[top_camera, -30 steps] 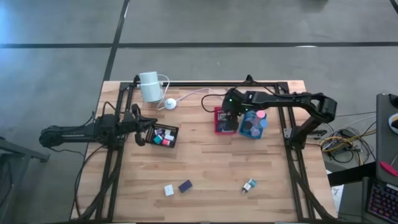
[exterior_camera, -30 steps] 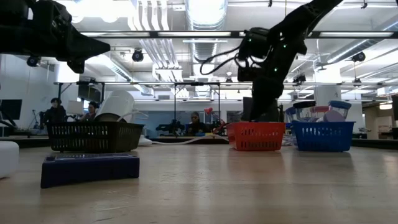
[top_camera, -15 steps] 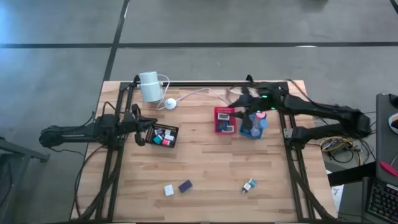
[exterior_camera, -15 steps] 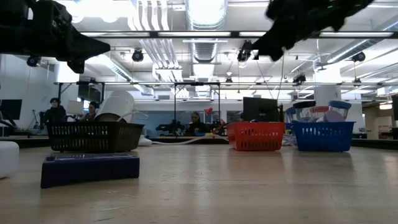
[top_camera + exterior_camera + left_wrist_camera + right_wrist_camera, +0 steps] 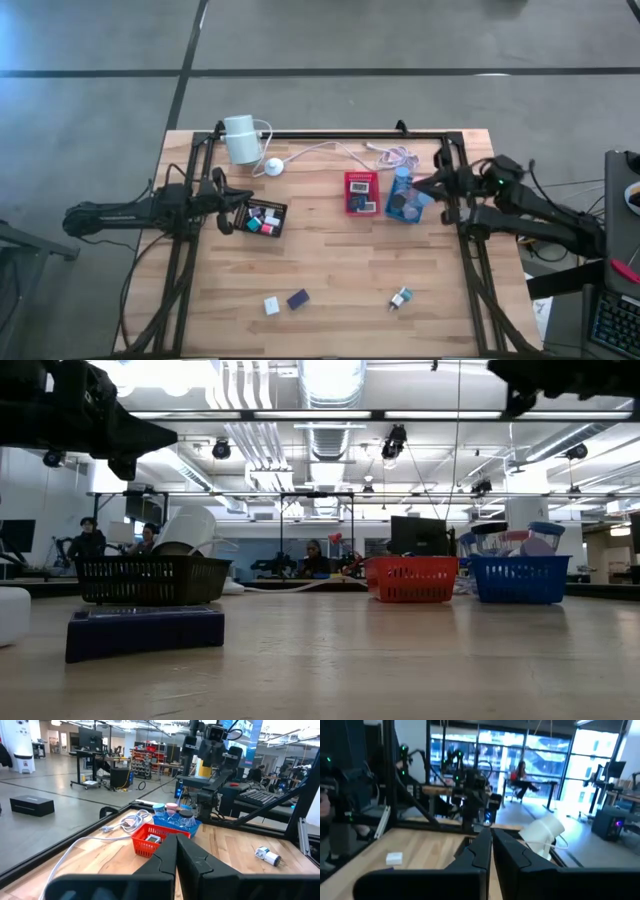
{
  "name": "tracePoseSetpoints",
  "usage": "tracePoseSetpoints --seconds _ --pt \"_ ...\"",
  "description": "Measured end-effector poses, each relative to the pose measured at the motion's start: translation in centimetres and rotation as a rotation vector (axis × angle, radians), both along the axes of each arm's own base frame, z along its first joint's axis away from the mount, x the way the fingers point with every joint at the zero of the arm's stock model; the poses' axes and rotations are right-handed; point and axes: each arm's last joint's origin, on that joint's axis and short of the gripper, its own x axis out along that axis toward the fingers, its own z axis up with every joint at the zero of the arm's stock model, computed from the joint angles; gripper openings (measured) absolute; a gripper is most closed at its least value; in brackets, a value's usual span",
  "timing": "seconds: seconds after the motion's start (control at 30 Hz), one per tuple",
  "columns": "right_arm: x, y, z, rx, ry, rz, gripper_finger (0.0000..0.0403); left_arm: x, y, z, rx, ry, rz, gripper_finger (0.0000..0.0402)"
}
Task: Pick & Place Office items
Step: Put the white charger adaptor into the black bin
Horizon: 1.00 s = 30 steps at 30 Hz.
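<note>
Three office items lie loose at the bench's (image 5: pixel 330 262) near edge: one white piece (image 5: pixel 271 305), one dark blue block (image 5: pixel 298 299), one white-and-teal piece (image 5: pixel 401 297). More small pieces fill the black tray (image 5: pixel 266 218), the red tray (image 5: pixel 361 192) and the blue tray (image 5: pixel 408 200), too small to count. Left tool (image 5: pixel 232 206) pinched closed and empty beside the black tray; right tool (image 5: pixel 418 186) closed too, empty, by the blue tray.

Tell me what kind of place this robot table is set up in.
It looks like a large open robotics lab or workshop. Exposed ceiling ducts run overhead, people sit at desks beyond the table, and the left wrist view shows red shelving racks across a wide concrete floor.
</note>
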Motion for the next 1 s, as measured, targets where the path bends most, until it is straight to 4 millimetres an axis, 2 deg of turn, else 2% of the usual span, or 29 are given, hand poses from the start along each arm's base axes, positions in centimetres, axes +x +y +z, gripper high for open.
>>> tracePoseSetpoints --seconds 0.23,0.53,0.87,1.0 --pt "-2.2 0.9 -1.9 0.049 -0.082 0.010 0.0011 0.1 0.0 -0.1 -0.001 0.008 0.001 0.0012" --pt "-3.2 1.4 -4.0 0.046 -0.139 0.018 0.0011 0.1 0.0 -0.2 -0.005 0.012 0.001 0.0012" --pt "-2.7 1.2 -6.3 0.049 -0.108 0.016 0.0011 0.2 0.0 -1.0 -0.002 0.026 0.002 0.0012" --pt "-2.3 1.2 -7.2 0.023 -0.141 0.066 0.0011 0.2 0.0 -1.1 0.005 0.027 0.003 0.0012"
